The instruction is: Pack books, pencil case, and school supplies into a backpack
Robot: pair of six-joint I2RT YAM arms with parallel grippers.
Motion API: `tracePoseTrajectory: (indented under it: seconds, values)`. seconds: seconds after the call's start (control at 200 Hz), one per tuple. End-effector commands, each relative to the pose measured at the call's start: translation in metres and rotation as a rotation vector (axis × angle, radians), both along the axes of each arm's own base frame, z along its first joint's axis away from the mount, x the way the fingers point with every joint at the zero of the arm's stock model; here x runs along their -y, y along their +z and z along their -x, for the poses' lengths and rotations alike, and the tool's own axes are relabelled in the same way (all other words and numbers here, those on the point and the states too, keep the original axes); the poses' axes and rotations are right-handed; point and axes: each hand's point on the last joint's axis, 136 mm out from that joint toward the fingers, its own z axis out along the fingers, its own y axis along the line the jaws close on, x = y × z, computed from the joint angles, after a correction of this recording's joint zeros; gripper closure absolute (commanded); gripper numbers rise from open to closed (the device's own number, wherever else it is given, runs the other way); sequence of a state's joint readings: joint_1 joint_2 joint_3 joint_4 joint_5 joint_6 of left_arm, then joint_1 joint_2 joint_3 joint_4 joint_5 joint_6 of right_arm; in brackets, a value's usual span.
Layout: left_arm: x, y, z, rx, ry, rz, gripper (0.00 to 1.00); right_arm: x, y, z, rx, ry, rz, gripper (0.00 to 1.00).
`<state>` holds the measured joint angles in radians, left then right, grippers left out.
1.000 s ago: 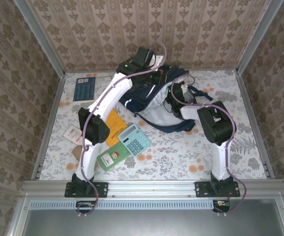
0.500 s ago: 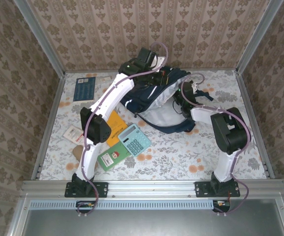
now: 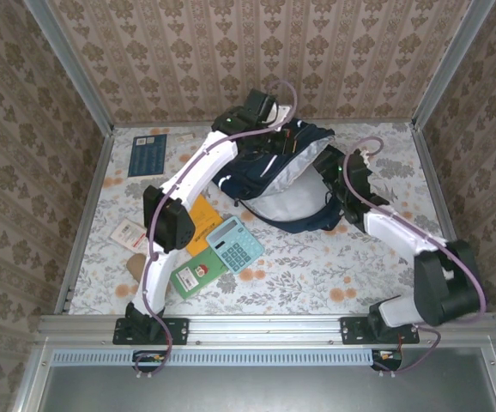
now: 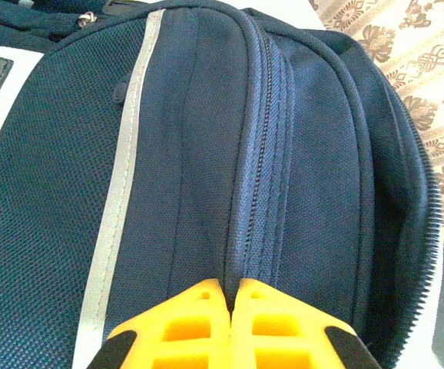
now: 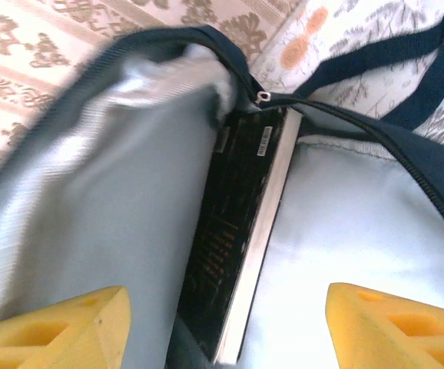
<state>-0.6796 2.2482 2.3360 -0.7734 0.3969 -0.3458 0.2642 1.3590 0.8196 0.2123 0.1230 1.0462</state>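
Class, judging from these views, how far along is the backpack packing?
Done: the black book sits inside the backpack. In hand: left gripper pinches its fabric; right gripper is open, empty. Left: orange-yellow book, calculator, green book, dark blue book, pencil case on the table.

table (image 3: 334, 275) holds backpack (image 3: 252, 176), calculator (image 3: 235, 244), orange book (image 3: 201, 221), green book (image 3: 198, 275), blue book (image 3: 148, 154), maybe pouch (image 3: 135, 263).

Navy backpack (image 3: 269, 163) with pale stripe, grey lining; black book (image 5: 230, 254) with gold patterning; teal calculator (image 3: 235, 244); orange book (image 3: 201, 219); green book (image 3: 196, 275); table (image 3: 317, 275) white with orange and grey flowers.
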Motion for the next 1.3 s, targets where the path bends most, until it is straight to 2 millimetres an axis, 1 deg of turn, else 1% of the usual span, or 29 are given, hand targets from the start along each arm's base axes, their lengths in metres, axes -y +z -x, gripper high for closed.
tracePoseTrajectory:
  seconds: [0.0, 0.04, 0.075, 0.11, 0.19, 0.265, 0.32, 0.405, 0.425, 0.44, 0.46, 0.47, 0.48, 0.535, 0.58, 0.65, 0.66, 0.74, 0.795, 0.815, 0.82, 0.84, 0.855, 0.87, 0.99, 1.105, 1.165, 1.22, 1.295]
  values:
    - [0.012, 0.001, -0.008, 0.024, -0.003, 0.049, 1.0, 0.005, 0.013, 0.026, -0.018, 0.061, 0.096, 0.33]
    - [0.013, -0.004, -0.007, 0.012, -0.004, 0.045, 1.0, 0.003, 0.017, 0.033, -0.018, 0.084, 0.105, 0.33]
    - [0.013, -0.006, -0.006, 0.005, -0.001, 0.042, 0.96, 0.003, 0.021, 0.039, -0.017, 0.099, 0.112, 0.34]
    - [0.012, -0.009, -0.005, -0.005, 0.005, 0.038, 0.89, 0.002, 0.023, 0.045, -0.021, 0.113, 0.12, 0.34]
    - [0.007, -0.01, -0.003, -0.015, 0.021, 0.029, 0.7, -0.002, 0.031, 0.058, -0.011, 0.154, 0.15, 0.34]
    - [-0.003, -0.004, -0.003, -0.013, 0.053, 0.025, 0.64, -0.012, 0.04, 0.067, 0.021, 0.207, 0.175, 0.35]
    - [-0.013, 0.003, -0.002, -0.002, 0.08, 0.029, 0.56, -0.021, 0.043, 0.072, 0.035, 0.254, 0.198, 0.36]
    - [-0.039, 0.011, -0.003, 0.015, 0.16, 0.025, 0.45, -0.038, 0.046, 0.077, 0.035, 0.325, 0.231, 0.36]
    - [-0.047, 0.014, -0.005, 0.018, 0.185, 0.026, 0.44, -0.042, 0.046, 0.078, 0.035, 0.342, 0.237, 0.37]
    - [-0.052, 0.011, -0.005, 0.012, 0.201, 0.021, 0.43, -0.045, 0.047, 0.078, 0.037, 0.354, 0.241, 0.37]
    - [-0.061, 0.015, -0.005, 0.017, 0.227, 0.025, 0.43, -0.05, 0.047, 0.078, 0.041, 0.371, 0.246, 0.37]
    - [-0.065, 0.012, -0.004, 0.011, 0.237, 0.02, 0.42, -0.053, 0.048, 0.079, 0.044, 0.38, 0.249, 0.37]
    - [-0.07, 0.016, -0.004, 0.017, 0.25, 0.025, 0.42, -0.055, 0.048, 0.079, 0.044, 0.388, 0.252, 0.37]
    - [-0.097, 0.01, -0.003, 0.003, 0.332, 0.008, 0.33, -0.07, 0.05, 0.079, 0.055, 0.431, 0.263, 0.37]
    - [-0.119, 0.007, 0.0, -0.007, 0.389, 0.007, 0.32, -0.084, 0.051, 0.078, 0.061, 0.473, 0.273, 0.37]
    - [-0.154, 0.001, 0.007, -0.036, 0.481, 0.005, 0.23, -0.108, 0.051, 0.078, 0.066, 0.547, 0.294, 0.38]
    - [-0.159, 0.001, 0.007, -0.036, 0.497, 0.007, 0.23, -0.112, 0.05, 0.077, 0.065, 0.558, 0.296, 0.38]
    - [-0.194, -0.014, 0.021, -0.08, 0.59, -0.01, 0.2, -0.143, 0.049, 0.076, 0.078, 0.658, 0.293, 0.38]
    - [-0.208, -0.024, 0.034, -0.099, 0.634, -0.019, 0.18, -0.163, 0.047, 0.074, 0.087, 0.713, 0.29, 0.38]
    - [-0.223, -0.027, 0.034, -0.105, 0.676, -0.024, 0.16, -0.171, 0.045, 0.075, 0.088, 0.736, 0.289, 0.39]
    - [-0.225, -0.031, 0.035, -0.111, 0.682, -0.029, 0.16, -0.173, 0.045, 0.074, 0.089, 0.74, 0.289, 0.39]
    - [-0.232, -0.031, 0.038, -0.109, 0.703, -0.031, 0.16, -0.18, 0.045, 0.074, 0.095, 0.76, 0.292, 0.4]
    - [-0.237, -0.036, 0.042, -0.116, 0.719, -0.038, 0.16, -0.185, 0.046, 0.075, 0.103, 0.775, 0.292, 0.4]
    - [-0.242, -0.039, 0.045, -0.122, 0.737, -0.044, 0.16, -0.192, 0.036, 0.073, 0.082, 0.792, 0.299, 0.41]
    - [-0.279, -0.069, 0.072, -0.2, 0.864, -0.055, 0.15, -0.228, 0.017, 0.068, 0.037, 0.877, 0.311, 0.43]
    - [-0.305, -0.098, 0.099, -0.28, 0.966, -0.029, 0.16, -0.258, -0.005, 0.065, -0.023, 0.962, 0.323, 0.44]
    - [-0.317, -0.109, 0.111, -0.299, 1.007, -0.024, 0.16, -0.272, -0.015, 0.065, -0.05, 1.004, 0.34, 0.46]
    - [-0.324, -0.117, 0.12, -0.316, 1.034, -0.019, 0.17, -0.282, -0.026, 0.064, -0.077, 1.034, 0.361, 0.5]
    - [-0.332, -0.128, 0.13, -0.34, 1.061, -0.013, 0.17, -0.294, -0.04, 0.063, -0.111, 1.067, 0.388, 0.51]
